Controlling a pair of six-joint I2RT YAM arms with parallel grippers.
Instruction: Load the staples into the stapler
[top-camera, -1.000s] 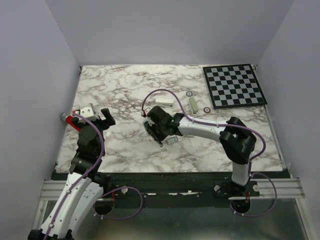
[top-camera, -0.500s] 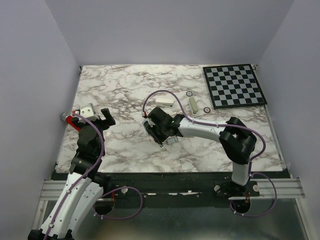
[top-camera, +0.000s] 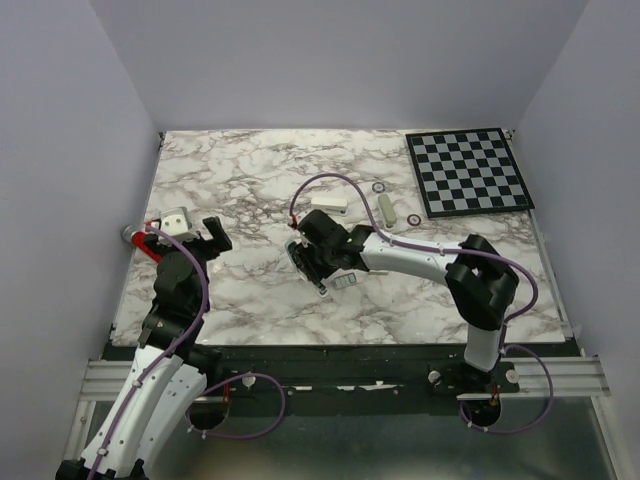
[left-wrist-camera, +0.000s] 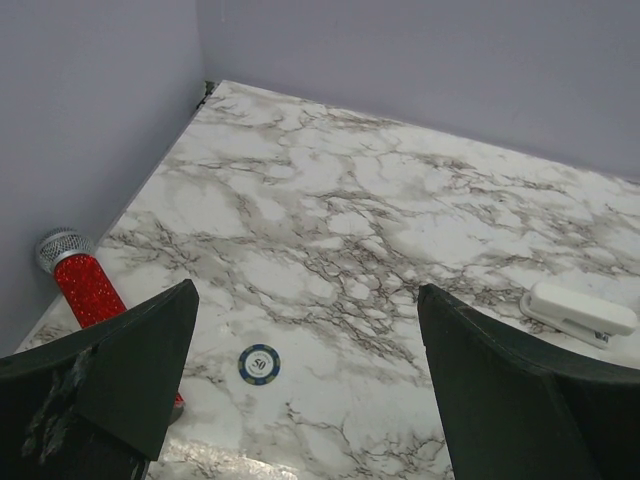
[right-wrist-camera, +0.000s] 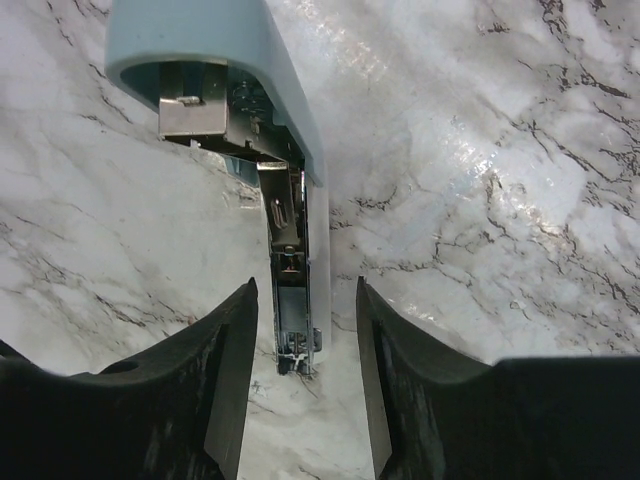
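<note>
The left arm (top-camera: 172, 300) bends up by the table's (top-camera: 250, 170) left edge, left gripper (left-wrist-camera: 305, 300) spread wide; the right arm (top-camera: 420, 262) reaches toward mid-table, right gripper (right-wrist-camera: 305, 295) partly spread.

I see the marble table (top-camera: 250, 300) carrying an open blue stapler (right-wrist-camera: 215, 45), which lies between my right pincer's (right-wrist-camera: 306, 290) fingers. The staples (top-camera: 345, 282) lie just beside that pincer. Beyond it lie a white stapler (top-camera: 330, 202), a block (top-camera: 385, 207), a ring (top-camera: 378, 187), a second ring (top-camera: 414, 218) and a chessboard (top-camera: 470, 172). Under my left pincer (left-wrist-camera: 307, 295) lies a chip (left-wrist-camera: 259, 364), with a red microphone (left-wrist-camera: 85, 285) by its left finger.
</note>
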